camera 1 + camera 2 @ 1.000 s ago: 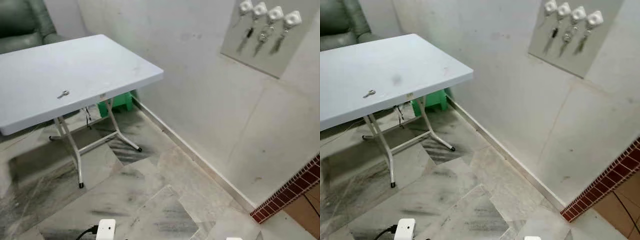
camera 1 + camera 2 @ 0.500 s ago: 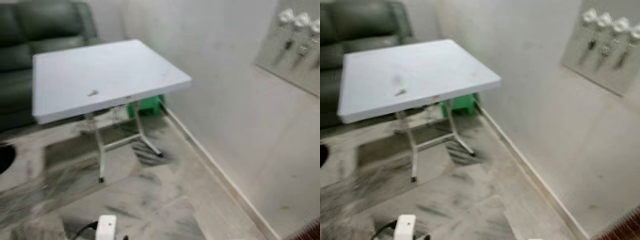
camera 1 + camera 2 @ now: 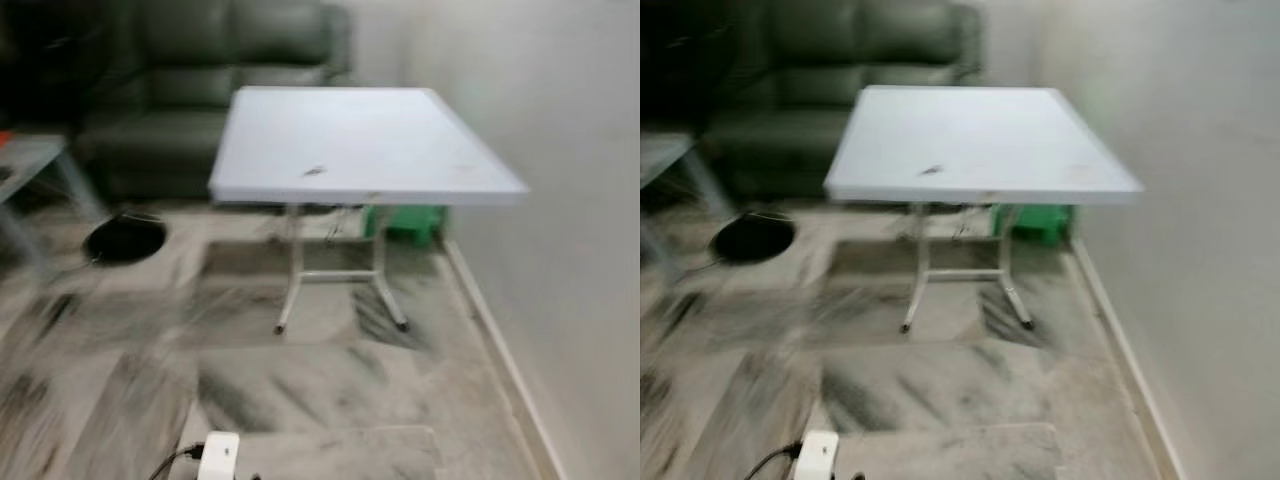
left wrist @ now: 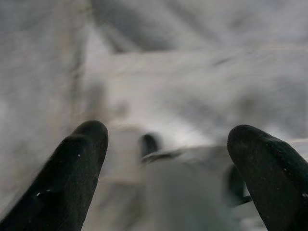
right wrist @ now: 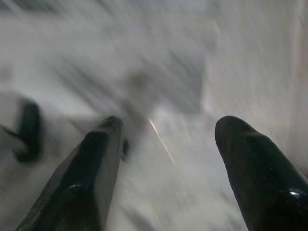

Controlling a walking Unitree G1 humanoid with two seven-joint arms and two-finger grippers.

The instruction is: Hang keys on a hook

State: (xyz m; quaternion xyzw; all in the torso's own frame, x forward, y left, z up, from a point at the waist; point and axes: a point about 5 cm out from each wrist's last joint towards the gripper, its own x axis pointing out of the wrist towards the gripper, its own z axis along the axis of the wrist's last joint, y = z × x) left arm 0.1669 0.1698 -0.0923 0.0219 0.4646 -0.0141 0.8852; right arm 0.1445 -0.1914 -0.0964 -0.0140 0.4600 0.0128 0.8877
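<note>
Keys (image 3: 314, 171), seen as one small dark blurred shape, lie on the white folding table (image 3: 400, 120) ahead, a little left of the table's middle and close to its near edge. The long axis of the keys cannot be told through the blur, though the mark looks slightly stretched from left to right. No hook is to be seen from this angle. The table stands well apart from the robot, across a stretch of grey marbled floor (image 3: 300, 390), so it is judged that the gap must be closed on foot before any reach can be made.

Both arms hang low, with their wrist cameras pointed at the floor. The left gripper (image 4: 168, 163) is held with its two black fingers wide apart and nothing between them. The right gripper (image 5: 166, 159) is likewise spread and empty. Since the keys sit left of the table's centre line, the left arm is judged slightly nearer to them, though this may alter as the robot approaches.

A green plastic object stands on the floor under the far right of the table, against the pale wall (image 3: 560, 120); whether it holds anything cannot be seen. A dark round object is on the floor to the left, and what it is, or whether anything is in it, cannot be told. A dark sofa (image 3: 200, 60) stands behind the table.
</note>
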